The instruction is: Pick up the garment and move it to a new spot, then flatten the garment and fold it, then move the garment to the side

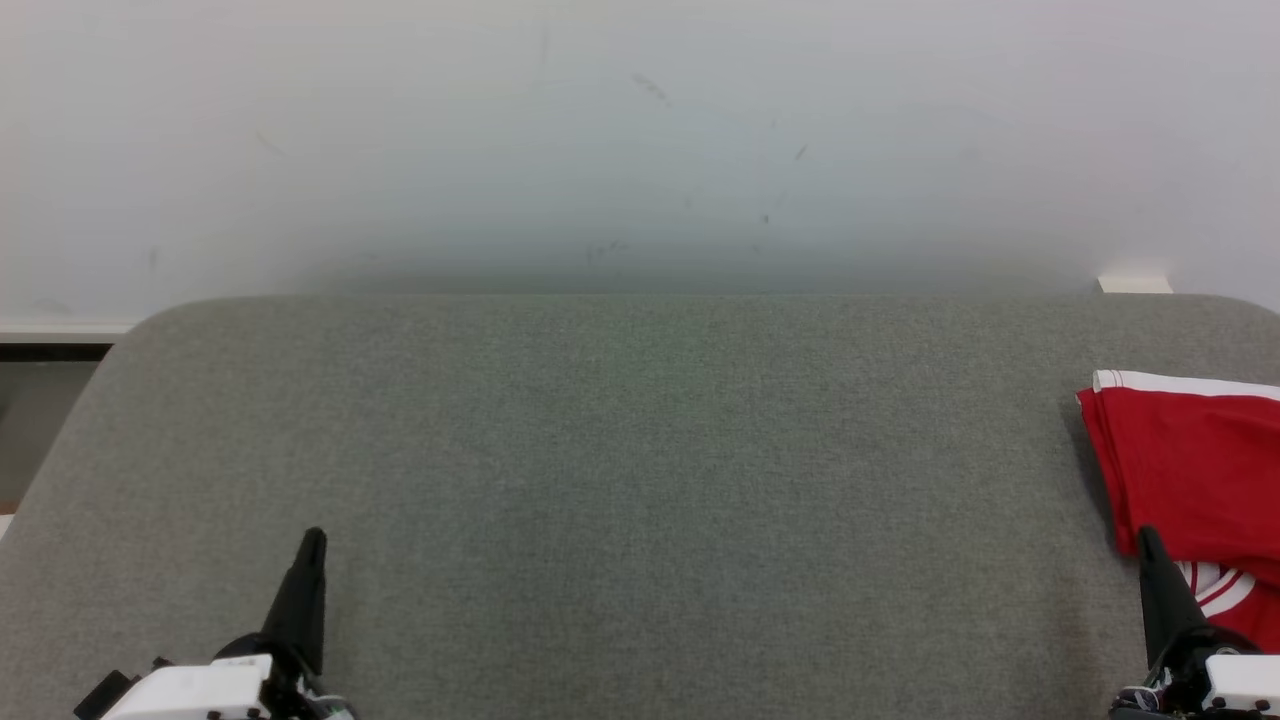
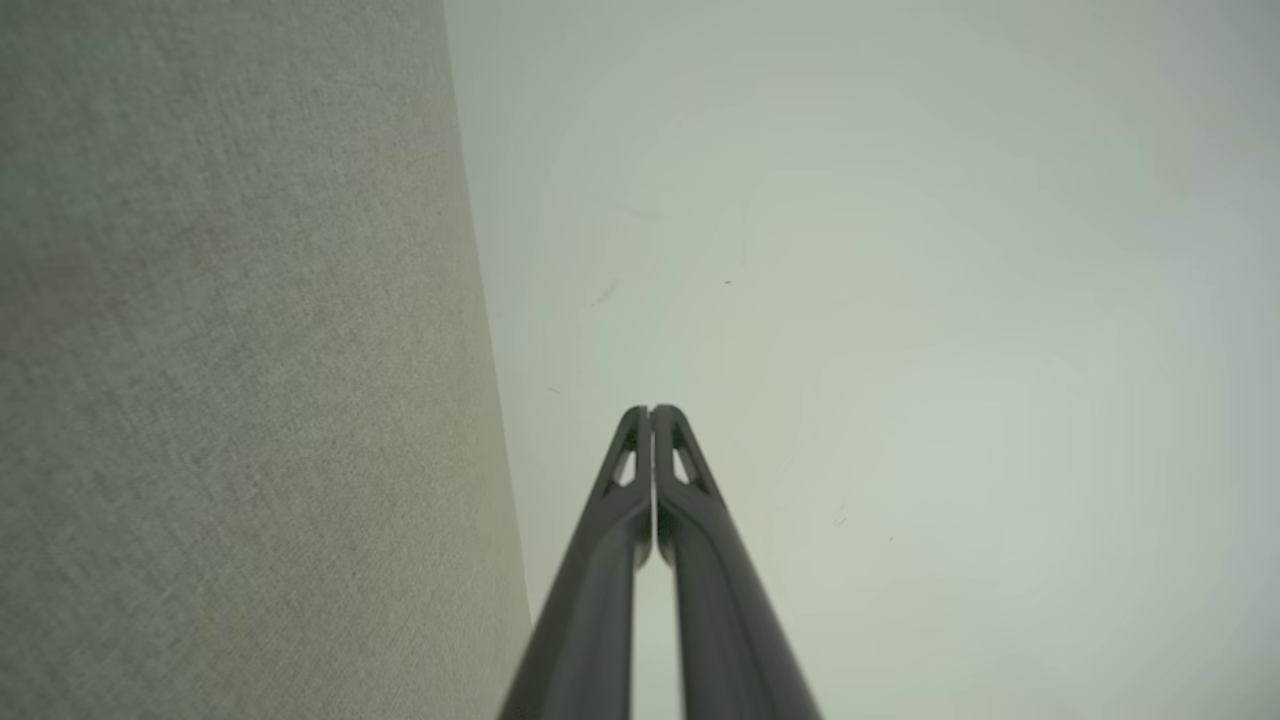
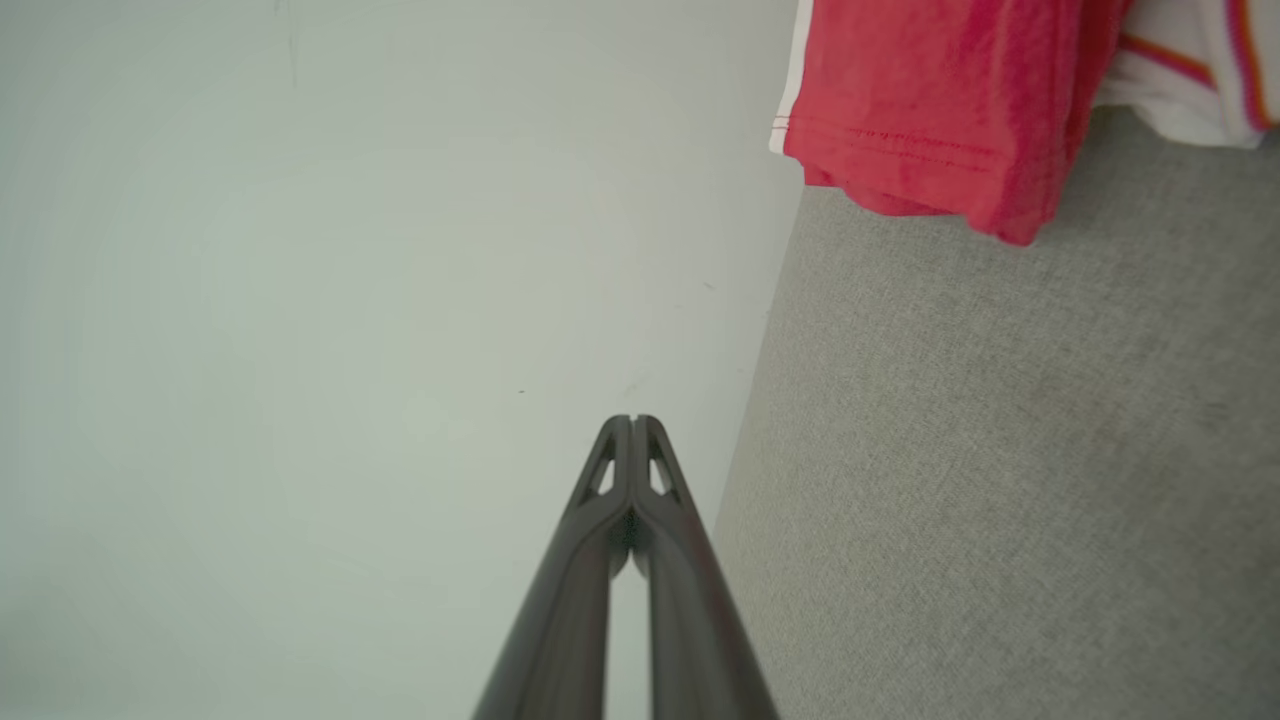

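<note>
A folded red garment [image 1: 1190, 470] with white trim lies at the right edge of the grey felt table [image 1: 640, 480], partly cut off by the frame. The right wrist view shows the garment [image 3: 930, 110] at the top, its hem hanging toward the table's far edge. My right gripper [image 1: 1146, 540] stands at the lower right, shut and empty, its tip beside the garment's near left side. Its fingertips [image 3: 633, 425] are pressed together. At the lower left my left gripper [image 1: 314, 540] is shut with nothing in it, its fingertips [image 2: 651, 412] touching.
A pale wall [image 1: 640, 140] rises behind the table's far edge. A small white block [image 1: 1134, 284] sits at the far right behind the table. The table's rounded left corner [image 1: 150, 330] borders a dark gap at the left.
</note>
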